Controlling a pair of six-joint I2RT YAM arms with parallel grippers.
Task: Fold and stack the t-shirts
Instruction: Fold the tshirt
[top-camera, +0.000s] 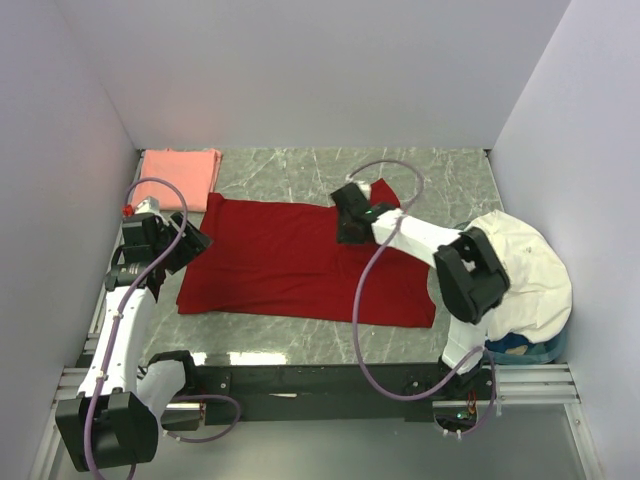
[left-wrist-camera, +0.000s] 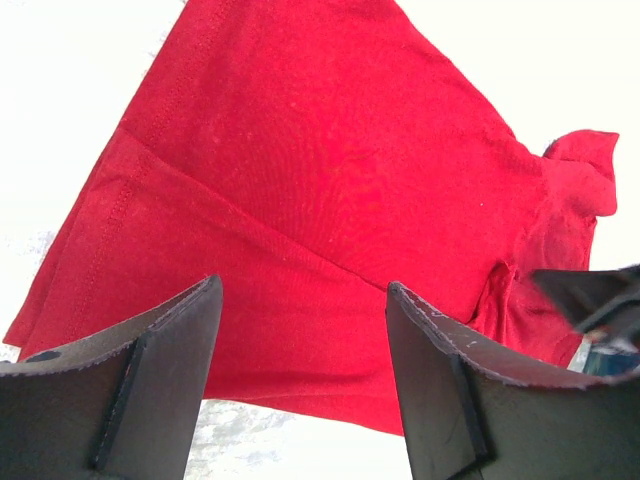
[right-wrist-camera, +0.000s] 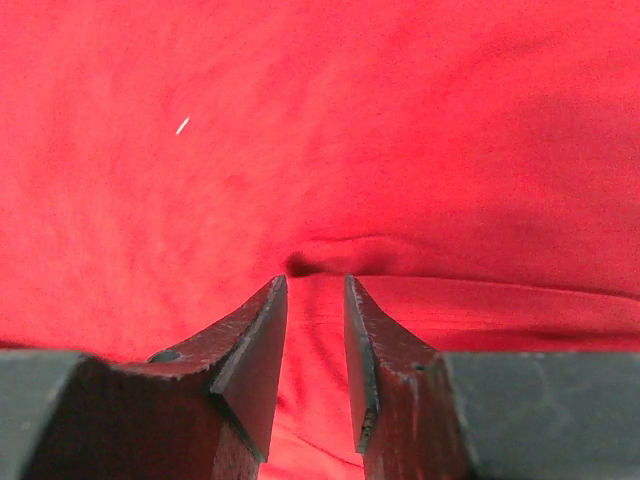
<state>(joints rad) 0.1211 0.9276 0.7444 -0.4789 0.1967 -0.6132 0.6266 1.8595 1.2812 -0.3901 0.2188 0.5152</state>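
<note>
- A deep red t-shirt (top-camera: 290, 265) is spread flat across the middle of the marbled tabletop (top-camera: 300, 170), with its long side running left to right.
- A sleeve of it is seen bunched at the far right corner, beside the right arm.
- In the left wrist view, one side of the shirt is seen folded over the body, so that a straight diagonal crease is formed.
- A salmon-pink t-shirt (top-camera: 178, 175) is laid folded in the far left corner of the tabletop, just beyond the red one (whether the two touch cannot be told).
- The left claw (left-wrist-camera: 300, 290) is held at the left edge of the red shirt, its fingers set wide apart with nothing gripped between them.
- The right claw (right-wrist-camera: 315, 280) is lowered over the far right part of the red shirt; its fingers (right-wrist-camera: 250, 340) are parted by a narrow gap, through which cloth is seen.
- A small raised pucker in the cloth is seen just ahead of the right fingertips.
- A white cloth (top-camera: 525, 265) is draped over a blue container (top-camera: 525, 345) at the right edge.
</note>
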